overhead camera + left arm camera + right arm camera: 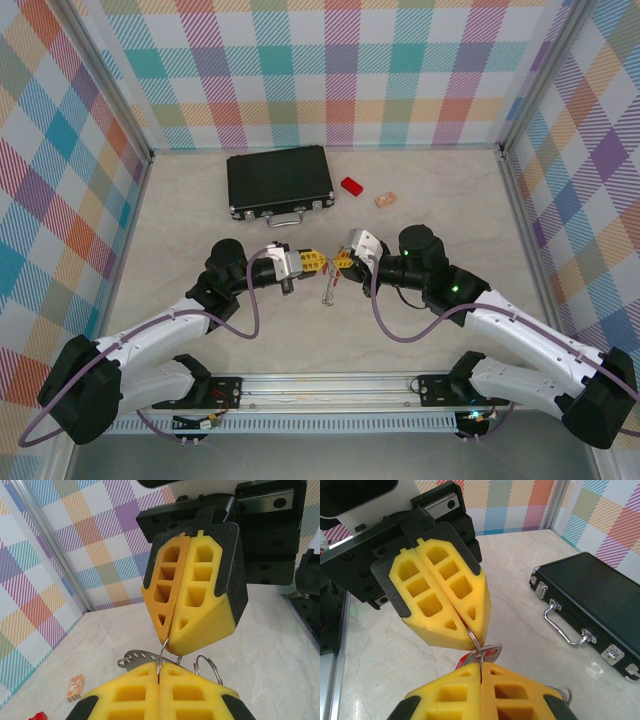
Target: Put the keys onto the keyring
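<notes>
Left gripper [313, 262] and right gripper [343, 261], tip to tip, both clamp the keyring [160, 659] (jaws closed tight). Keys [491, 651] dangle beneath.

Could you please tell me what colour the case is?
The case is black with silver fittings, clearest in the right wrist view.

a black case [279, 178] (handle on its near side) lies beside a red block [351, 186] and tan block [385, 199].

Most of thin silver wire keyring [161, 655] hidden btwn yellow foam pads [200, 610], small red-headed keys [328, 291] too tiny to sep. from above, black hard case [600, 590] cut by rt-wrist view edge.
</notes>
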Controlling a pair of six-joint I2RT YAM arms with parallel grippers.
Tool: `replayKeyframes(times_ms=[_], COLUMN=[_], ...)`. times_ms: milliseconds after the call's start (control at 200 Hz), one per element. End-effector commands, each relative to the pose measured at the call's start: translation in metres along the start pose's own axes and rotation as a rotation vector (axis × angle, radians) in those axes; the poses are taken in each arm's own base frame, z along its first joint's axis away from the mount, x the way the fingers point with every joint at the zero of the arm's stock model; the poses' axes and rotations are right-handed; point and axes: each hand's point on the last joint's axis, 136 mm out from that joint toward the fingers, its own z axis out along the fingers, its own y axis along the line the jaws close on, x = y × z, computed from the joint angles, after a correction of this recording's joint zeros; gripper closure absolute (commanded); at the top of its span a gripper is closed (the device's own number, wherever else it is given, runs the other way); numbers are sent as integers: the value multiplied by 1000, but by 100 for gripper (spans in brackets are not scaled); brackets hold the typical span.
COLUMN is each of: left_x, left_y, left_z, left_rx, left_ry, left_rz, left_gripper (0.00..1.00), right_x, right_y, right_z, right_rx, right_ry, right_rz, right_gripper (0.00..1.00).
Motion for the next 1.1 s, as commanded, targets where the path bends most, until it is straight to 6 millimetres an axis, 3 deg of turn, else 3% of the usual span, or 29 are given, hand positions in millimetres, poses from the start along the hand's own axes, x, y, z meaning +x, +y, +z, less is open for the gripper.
replayKeyframes(times_ms=[0,630,1095], left_x=[-2,-1,-3], left_y=[8,7,-1], left_z=[1,4,4], left_rx=[-41,-33,14], left_ry=[6,14,4], left_rz=[35,29,24], left_gripper=[100,100,100], right_x=[-21,-20,-20], right_y=[12,22,12], right_z=[-4,-1,-2], right_rx=[-73,-132,-71], right_ry=[-65,-70,-66], right_rz=[-9,4,23], right_gripper=[100,100,100])
